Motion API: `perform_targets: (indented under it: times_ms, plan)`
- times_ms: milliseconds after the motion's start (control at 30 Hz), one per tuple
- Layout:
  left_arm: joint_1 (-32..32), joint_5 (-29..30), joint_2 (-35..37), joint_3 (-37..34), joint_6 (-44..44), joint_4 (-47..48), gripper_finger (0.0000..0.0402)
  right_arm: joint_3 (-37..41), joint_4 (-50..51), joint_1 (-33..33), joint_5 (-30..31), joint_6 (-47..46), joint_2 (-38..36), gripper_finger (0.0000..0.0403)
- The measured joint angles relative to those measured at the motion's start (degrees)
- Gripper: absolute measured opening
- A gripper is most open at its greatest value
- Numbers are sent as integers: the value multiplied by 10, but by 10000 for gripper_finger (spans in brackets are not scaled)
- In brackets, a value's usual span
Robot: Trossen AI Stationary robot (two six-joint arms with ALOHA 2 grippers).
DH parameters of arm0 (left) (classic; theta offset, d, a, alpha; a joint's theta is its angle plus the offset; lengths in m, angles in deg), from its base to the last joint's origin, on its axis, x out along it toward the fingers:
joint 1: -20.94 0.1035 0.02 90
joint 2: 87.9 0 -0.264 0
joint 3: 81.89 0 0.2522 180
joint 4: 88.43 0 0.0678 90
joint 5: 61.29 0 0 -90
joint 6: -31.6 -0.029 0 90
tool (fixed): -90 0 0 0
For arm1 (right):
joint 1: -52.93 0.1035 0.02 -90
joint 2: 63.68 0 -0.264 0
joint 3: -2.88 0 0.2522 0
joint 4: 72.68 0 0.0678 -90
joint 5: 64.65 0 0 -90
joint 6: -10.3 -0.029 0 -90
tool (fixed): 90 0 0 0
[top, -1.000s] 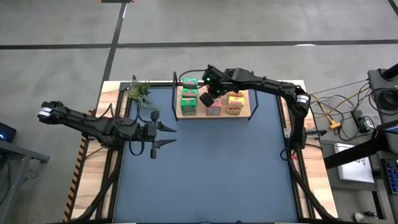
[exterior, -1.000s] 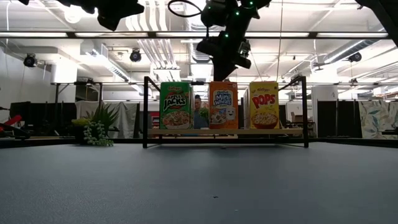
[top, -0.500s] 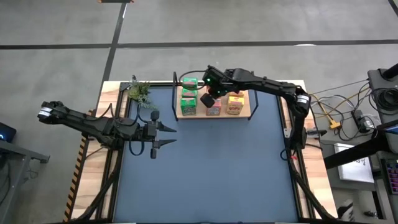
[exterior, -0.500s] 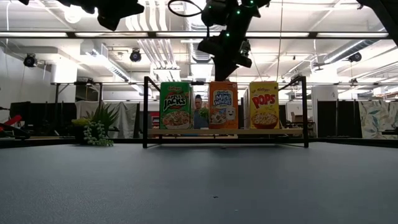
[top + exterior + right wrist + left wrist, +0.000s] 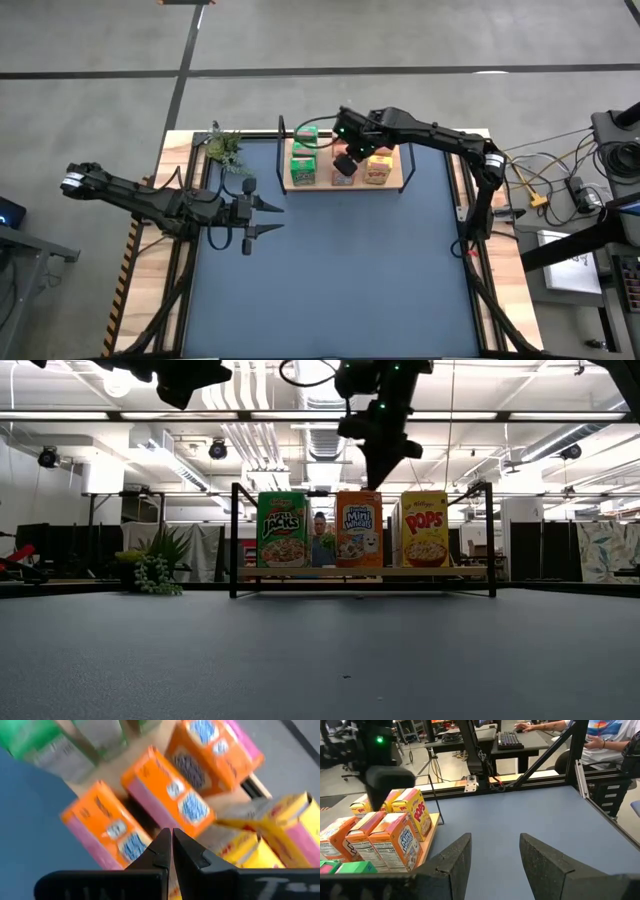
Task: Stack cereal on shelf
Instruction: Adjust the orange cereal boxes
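Several cereal boxes stand upright in three rows on the shelf [image 5: 405, 167] at the table's far side: green [image 5: 283, 530], orange-and-pink [image 5: 358, 530] and yellow [image 5: 425, 530]. My right gripper [image 5: 387, 478] is shut, slants down and hangs just above the box tops, over the gap between the orange row [image 5: 170, 790] and the yellow row [image 5: 280, 830], touching nothing. My left gripper [image 5: 275, 217] waits open above the mat at the table's left, pointing toward the right; its wrist view shows the boxes [image 5: 395, 840] from the side.
A green plastic plant [image 5: 222, 147] stands at the far left corner, left of the shelf's black post [image 5: 234, 540]. The dark-blue mat [image 5: 330, 280] stretches from the shelf to the near edge. People sit at desks beyond the table's right side [image 5: 600, 740].
My right gripper, still shut, has drawn slightly up and toward the table's right edge, from over the orange row to the gap beside the yellow row, tipping a little. The boxes have stayed put.
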Motion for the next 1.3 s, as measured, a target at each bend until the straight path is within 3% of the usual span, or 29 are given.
perform_targets:
  times_ms: [267, 800, 1300]
  plan:
    - [0, 0, 0, 0, 0, 5, 150, 0, 44, 2, 0, -5, 0, 9]
    - [0, 0, 0, 0, 0, 4, 150, 41, -62, 2, 2, 9, 0, 9]
    - [0, 0, 0, 0, 0, 4, 150, 42, -76, 2, 1, 25, 0, 9]
